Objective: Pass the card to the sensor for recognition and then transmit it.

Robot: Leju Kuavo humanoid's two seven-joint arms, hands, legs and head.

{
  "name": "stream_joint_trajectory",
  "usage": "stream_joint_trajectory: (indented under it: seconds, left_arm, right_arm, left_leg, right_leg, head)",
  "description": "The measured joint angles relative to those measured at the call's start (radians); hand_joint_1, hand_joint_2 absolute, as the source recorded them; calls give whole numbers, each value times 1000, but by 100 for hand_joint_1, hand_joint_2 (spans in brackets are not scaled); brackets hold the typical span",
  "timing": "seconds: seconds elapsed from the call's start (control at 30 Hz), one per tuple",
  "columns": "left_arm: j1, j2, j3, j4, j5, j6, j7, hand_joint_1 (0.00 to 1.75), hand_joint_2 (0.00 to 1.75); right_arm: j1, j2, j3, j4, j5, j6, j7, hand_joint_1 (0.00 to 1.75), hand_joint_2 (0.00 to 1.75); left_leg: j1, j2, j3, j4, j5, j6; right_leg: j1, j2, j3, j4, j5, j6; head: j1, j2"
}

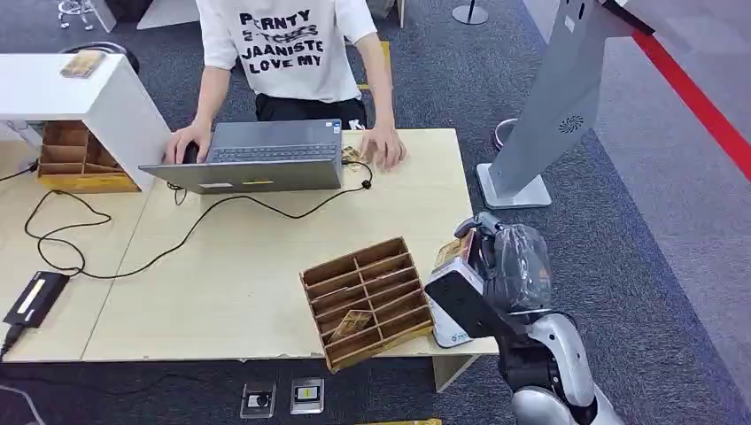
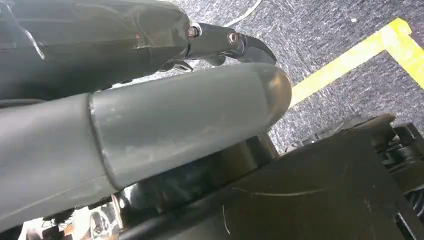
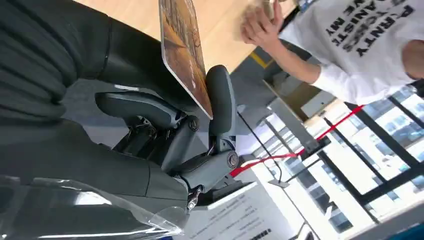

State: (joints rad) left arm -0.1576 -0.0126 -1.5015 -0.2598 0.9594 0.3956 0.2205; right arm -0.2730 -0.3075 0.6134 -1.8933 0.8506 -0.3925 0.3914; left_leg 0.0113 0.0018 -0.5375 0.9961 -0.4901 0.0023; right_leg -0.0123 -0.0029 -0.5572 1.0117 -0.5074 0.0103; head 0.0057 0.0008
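Brown and orange, the thin patterned card (image 3: 182, 47) stands pinched in the robot's right hand (image 1: 496, 257), its lower edge caught between the thick grey thumb and the darker fingers (image 3: 221, 97). In the head view this same card (image 1: 453, 249) sits raised just off the right edge of the pale wooden tabletop (image 1: 221, 283), above a flat white sensor with rounded corners that rests at the front right corner. Just beside the sensor, near the front edge, lies a brown cardboard tray with slotted compartments (image 1: 367, 297), tilted askew; another small brown card (image 1: 352, 323) lies in one of its front slots.

At the back edge a grey open laptop (image 1: 257, 158) faces a person in a white printed T-shirt (image 1: 288, 44), one hand (image 1: 186, 140) at its left side and the other hand (image 1: 385, 146) flat on the tabletop to its right. A black cable (image 1: 133, 257) loops across the left half to a small black device (image 1: 34, 297) near the front left corner. A second brown cardboard slotted box (image 1: 75, 158) stands under a white shelf (image 1: 66, 84) at the back left.

The left hand (image 2: 150, 115) hangs over dark grey carpet with a yellow floor line (image 2: 360, 55); whether its fingers are curled or spread I cannot tell.
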Motion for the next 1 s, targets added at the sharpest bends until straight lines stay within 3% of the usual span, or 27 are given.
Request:
stream_joint_trajectory:
  seconds: [0.2,0.47,0.7,1.0]
  left_arm:
    - [0,-2,0,0,-7,2,0,0,0]
    - [-1,-6,1,0,-32,1,4,0,0]
    - [-17,-11,1,0,-75,-9,29,0,0]
    - [-32,-20,1,0,-117,-21,50,0,0]
  right_arm:
    - [-103,9,14,-2,-102,1,-82,175,175]
    - [-236,46,45,23,-211,17,-124,175,175]
    - [-411,98,84,131,-285,68,-124,175,175]
    - [-539,143,118,277,-305,98,-90,175,175]
  left_leg:
    - [0,0,0,0,1,0]
    - [0,-2,-2,0,1,1]
    - [0,-2,-2,0,2,1]
    - [0,-3,-2,0,2,1]
  right_leg:
    - [0,0,0,0,0,1]
    - [0,-2,0,0,0,1]
    - [0,-2,0,0,1,1]
    - [0,-3,0,0,1,1]
  head:
    - [0,0]
    - [0,0]
    - [0,0]
    - [0,0]
